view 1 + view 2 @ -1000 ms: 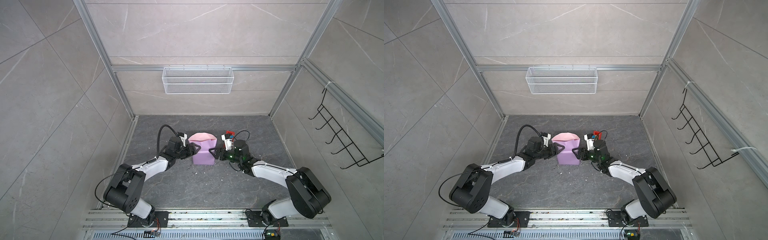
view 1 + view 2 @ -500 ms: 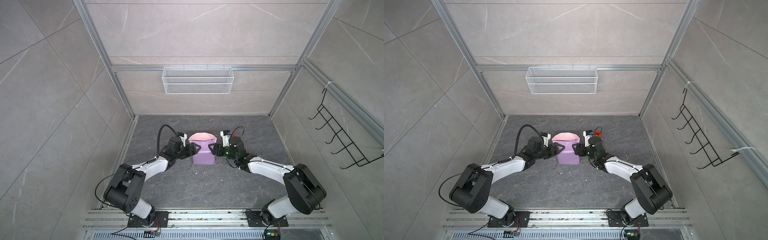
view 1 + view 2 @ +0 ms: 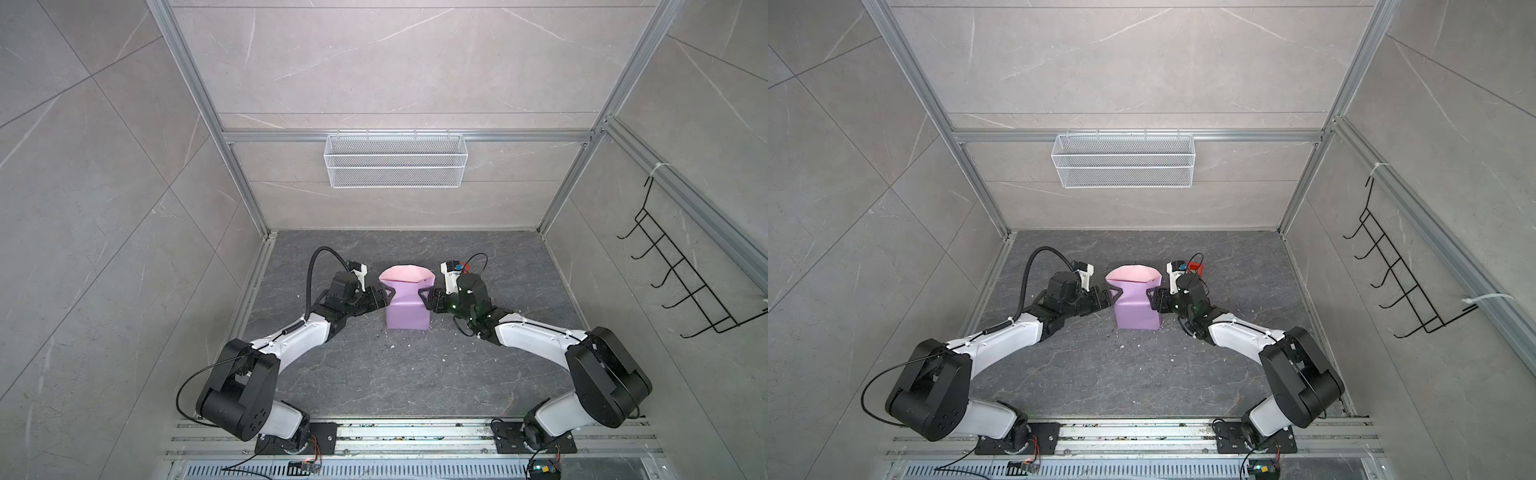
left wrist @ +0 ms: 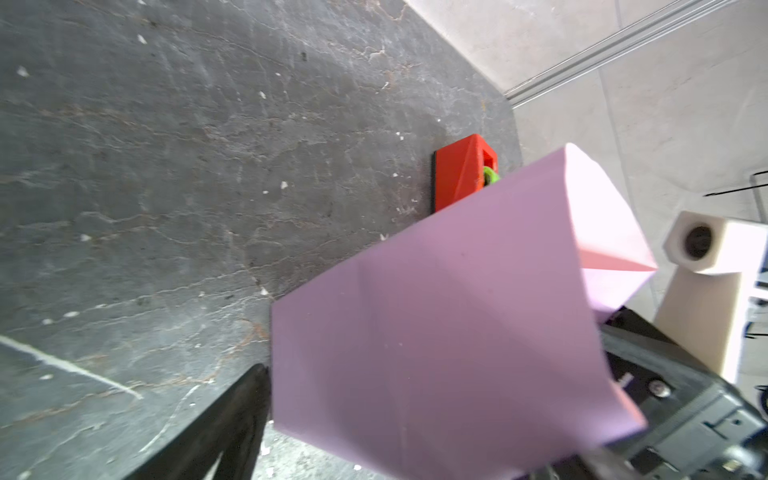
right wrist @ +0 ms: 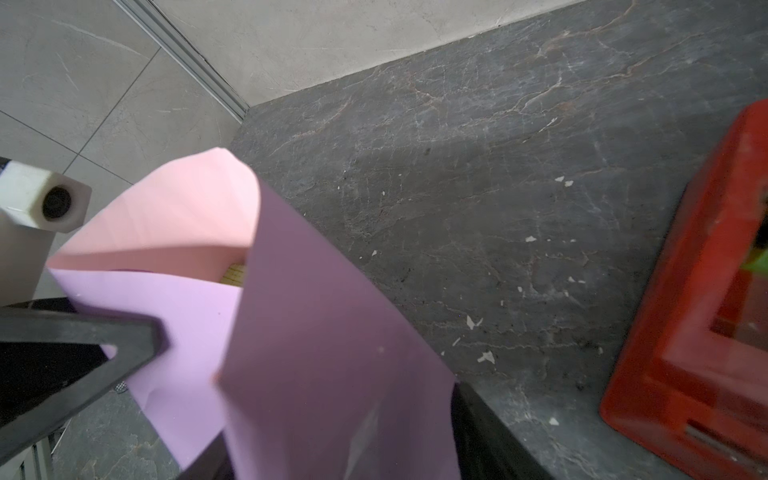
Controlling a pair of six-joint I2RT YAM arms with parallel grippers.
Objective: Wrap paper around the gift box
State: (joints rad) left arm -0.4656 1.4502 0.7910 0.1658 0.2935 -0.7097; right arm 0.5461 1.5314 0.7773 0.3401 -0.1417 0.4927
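Top views: paper [image 3: 407, 309] stands as a lilac block, pink flap up.
Left gripper [image 3: 390, 297]: jaws wide astride it; cannot tell if gripping.
Right gripper [image 3: 424, 298]: likewise.

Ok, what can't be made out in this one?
- Olive-green gift box: the pink-and-lilac paper sheet covers all but a sliver in the right wrist view.
- Red plastic tape dispenser: partly behind paper in the left wrist view, cut by the right wrist view's edge.
- Left gripper, right gripper: grip unclear; paper hides fingertips, tiny in both top views.
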